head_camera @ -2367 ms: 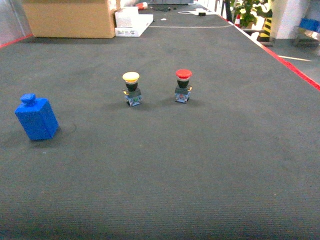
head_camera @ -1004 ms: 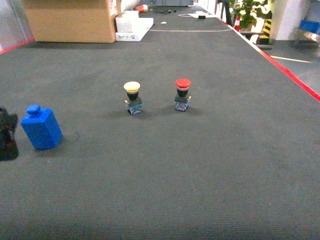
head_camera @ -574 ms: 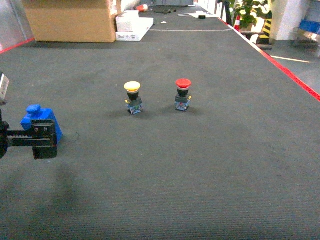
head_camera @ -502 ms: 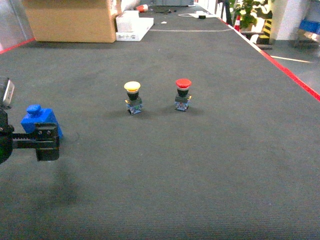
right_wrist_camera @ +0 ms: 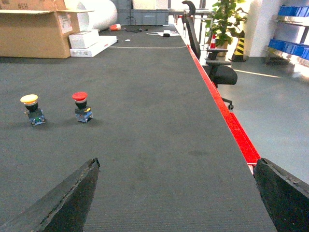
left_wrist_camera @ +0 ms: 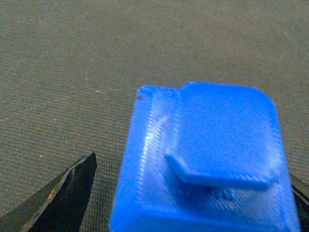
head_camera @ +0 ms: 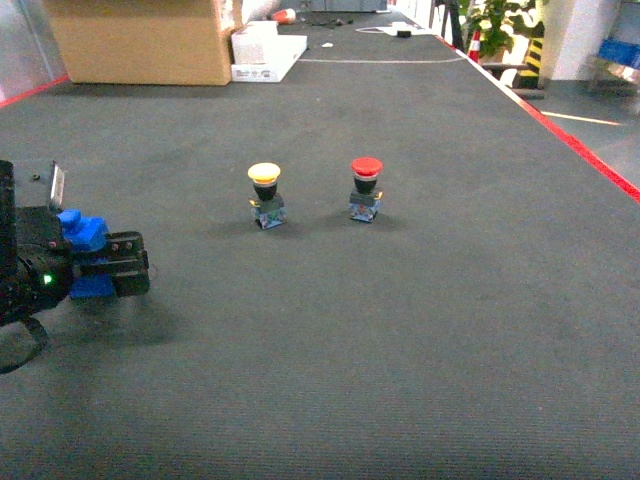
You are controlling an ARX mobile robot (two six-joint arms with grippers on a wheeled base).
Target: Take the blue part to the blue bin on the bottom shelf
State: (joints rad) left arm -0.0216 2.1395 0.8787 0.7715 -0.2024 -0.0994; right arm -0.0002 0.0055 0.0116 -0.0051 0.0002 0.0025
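Blue part (head_camera: 82,233) on dark tabletop, far left, bracketed by left gripper (left_wrist_camera: 188,193) with jaws open either side, not yet closed. Grasp step: needs squeeze on block body, lift, then carry to bin and shelf, both in view. Right gripper (right_wrist_camera: 176,193) open, idle; yellow button (head_camera: 265,195), red button (head_camera: 366,187), cardboard box (head_camera: 140,40) behind.

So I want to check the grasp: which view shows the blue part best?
The left wrist view: the blue part fills it, pincer tips at both sides. The head view shows it small behind the left pincer; the right wrist view misses it.
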